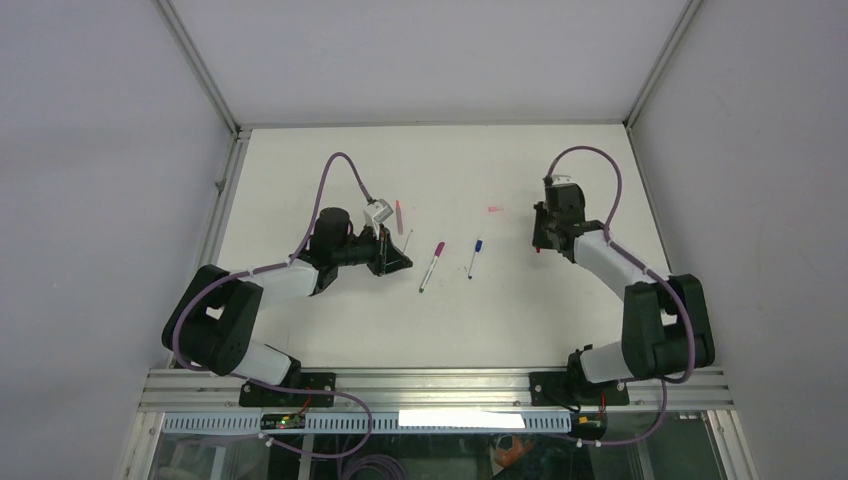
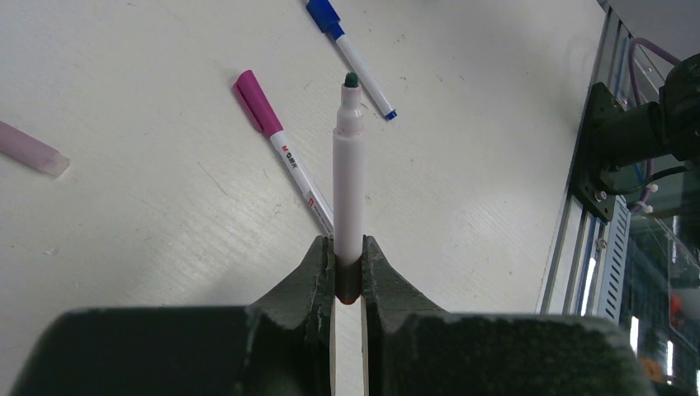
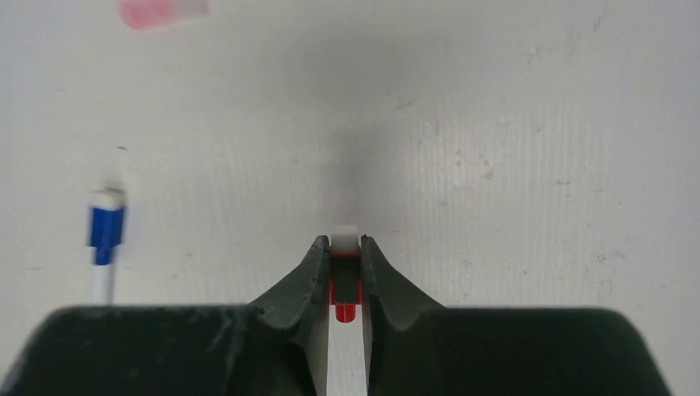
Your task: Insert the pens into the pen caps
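In the left wrist view my left gripper is shut on the rear end of a white pen, whose dark tip points away from the wrist. From above, that gripper hovers left of centre. My right gripper is shut on a small red pen cap, with a white bit showing past the fingertips, close over the table at the right. Between the arms lie a magenta-capped pen and a blue-capped pen. A pinkish pen lies just behind the left gripper. A pale pink cap lies to the right of that pen.
The white table is bounded by grey walls and metal frame posts at its corners. An aluminium rail with both arm bases runs along the near edge. The magenta-capped pen and blue-capped pen lie to the right of the left gripper.
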You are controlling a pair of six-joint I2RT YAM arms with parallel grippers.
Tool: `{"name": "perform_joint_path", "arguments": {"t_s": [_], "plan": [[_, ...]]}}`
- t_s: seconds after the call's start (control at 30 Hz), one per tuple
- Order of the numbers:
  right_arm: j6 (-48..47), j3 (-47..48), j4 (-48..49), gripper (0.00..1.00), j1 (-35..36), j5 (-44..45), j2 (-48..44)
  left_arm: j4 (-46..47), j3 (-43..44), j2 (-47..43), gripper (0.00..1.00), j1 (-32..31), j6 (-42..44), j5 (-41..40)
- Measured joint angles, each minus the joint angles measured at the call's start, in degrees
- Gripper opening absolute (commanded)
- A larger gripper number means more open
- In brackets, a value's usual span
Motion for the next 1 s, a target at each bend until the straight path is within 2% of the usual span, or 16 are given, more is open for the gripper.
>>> {"name": "perform_joint_path", "arguments": {"t_s": [0.13,0.3,0.53,1.0], "plan": [[1.99,-0.46,4.07,0.00,1.90,-2.25,-6.80,0.92,-0.02,0.02,0.00,0.00,-0.37,0.33],[5.33,-4.74,16.31,0.00,8.96,-3.98,-12.46,7.19,-0.24,1.64,0.00,-0.02,-3.80,1.73],[8.13,-6.54,27.89,0.00,18.29,-5.31,-10.01,11.89,-1.51,2.34,0.00,0.00,-6.51,1.86],[10.82,-5.70,42.29,0.00,23.78,-7.91,-6.99,15.04,-1.53,1.40,0.00,0.00,-8.15,1.95]]}}
